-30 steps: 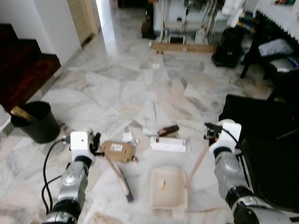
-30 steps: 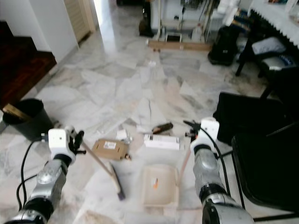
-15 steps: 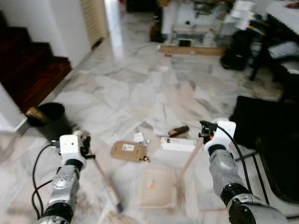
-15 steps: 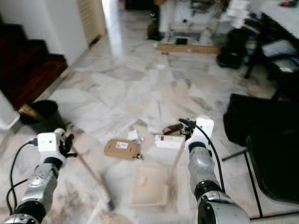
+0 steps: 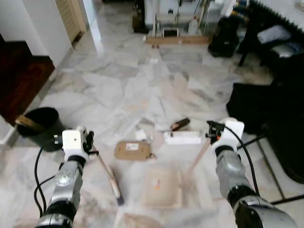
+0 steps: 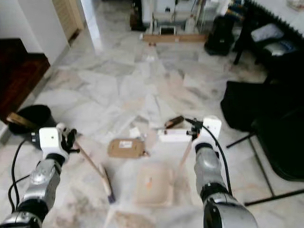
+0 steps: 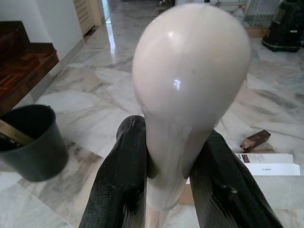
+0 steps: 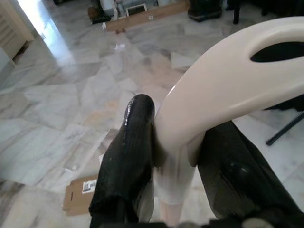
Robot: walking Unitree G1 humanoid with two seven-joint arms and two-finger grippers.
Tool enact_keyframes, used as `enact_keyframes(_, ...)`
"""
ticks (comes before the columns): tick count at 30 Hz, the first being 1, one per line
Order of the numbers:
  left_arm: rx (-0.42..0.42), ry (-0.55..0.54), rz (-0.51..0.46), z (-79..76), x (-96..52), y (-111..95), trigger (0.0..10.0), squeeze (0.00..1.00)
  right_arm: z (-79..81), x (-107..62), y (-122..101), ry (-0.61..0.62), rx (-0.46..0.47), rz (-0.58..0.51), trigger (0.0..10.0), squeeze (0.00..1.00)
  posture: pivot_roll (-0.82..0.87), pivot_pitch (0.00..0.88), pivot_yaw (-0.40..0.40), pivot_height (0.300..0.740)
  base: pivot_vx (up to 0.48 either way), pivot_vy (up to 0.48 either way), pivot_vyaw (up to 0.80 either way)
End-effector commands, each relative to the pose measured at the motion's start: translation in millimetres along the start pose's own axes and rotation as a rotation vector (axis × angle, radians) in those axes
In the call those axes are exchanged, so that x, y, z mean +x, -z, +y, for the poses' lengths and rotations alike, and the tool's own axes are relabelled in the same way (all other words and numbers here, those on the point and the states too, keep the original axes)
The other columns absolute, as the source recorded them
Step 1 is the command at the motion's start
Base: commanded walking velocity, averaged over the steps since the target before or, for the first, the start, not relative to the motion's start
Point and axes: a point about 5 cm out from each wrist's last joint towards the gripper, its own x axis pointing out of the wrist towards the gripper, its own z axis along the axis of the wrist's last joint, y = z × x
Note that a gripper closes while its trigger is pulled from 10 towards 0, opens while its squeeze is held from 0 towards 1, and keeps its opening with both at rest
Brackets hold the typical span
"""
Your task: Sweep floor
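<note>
Holding as before: left claw (image 7: 166, 185) on brush (image 5: 108, 173), right claw (image 8: 175, 166) on dustpan (image 5: 162, 186).

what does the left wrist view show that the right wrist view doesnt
Left wrist view alone: the left pincer shut on the rounded cream plastic broom handle, with a black round bin beside dark wooden stairs, plus a small brown box.

Right wrist view alone: the right pincer shut on the looped cream plastic dustpan handle, and a flat brown cardboard piece.

Both: grey-veined white marble floor, black fingers clamping a cream handle.
</note>
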Motion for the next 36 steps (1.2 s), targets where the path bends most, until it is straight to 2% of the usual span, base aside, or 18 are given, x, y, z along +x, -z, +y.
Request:
enact_keyframes(1,-0.010,0.012,-0.013,-0.4,1.1,-3.2,10.0,0.00,3.8,5.1,-12.2,-0.008,-0.004,-0.045,10.0,0.00,0.05,0.048,0.049,0.740,0.000,0.480,0.00)
enact_keyframes(4,0.000,0.014,-0.007,0.1,1.3,-3.1,10.0,0.00,4.1,5.1,-11.3,-0.006,0.004,-0.037,10.0,0.00,0.05,0.048,0.050,0.740,0.000,0.480,0.00)
enact_keyframes(10,0.007,0.018,-0.009,-0.1,1.9,-4.1,10.0,0.00,4.7,5.0,-11.0,-0.010,0.008,-0.036,10.0,0.00,0.05,0.047,0.053,0.740,0.000,0.477,-0.80)
enact_keyframes(17,0.042,0.032,-0.037,-2.7,2.1,-7.5,10.0,0.00,5.9,4.8,-11.4,-0.009,-0.001,-0.044,10.0,0.00,0.05,0.047,0.054,0.740,0.000,0.000,0.00)
enact_keyframes(26,0.022,0.050,-0.032,-5.3,3.1,-7.6,10.0,0.00,6.5,4.8,-12.3,-0.009,0.001,-0.054,10.0,0.00,0.05,0.046,0.055,0.740,0.000,0.000,0.00)
enact_keyframes(30,0.021,0.052,-0.031,-5.2,3.5,-7.7,10.0,0.00,6.4,4.9,-11.4,-0.004,0.019,-0.046,10.0,0.00,0.04,0.031,0.057,0.740,0.358,0.000,0.00)
enact_keyframes(36,0.024,0.053,-0.034,-6.1,5.4,-9.5,10.0,0.00,8.1,5.2,-13.2,-0.020,0.014,-0.059,10.0,0.00,0.04,0.023,0.057,0.740,0.360,0.000,-0.51)
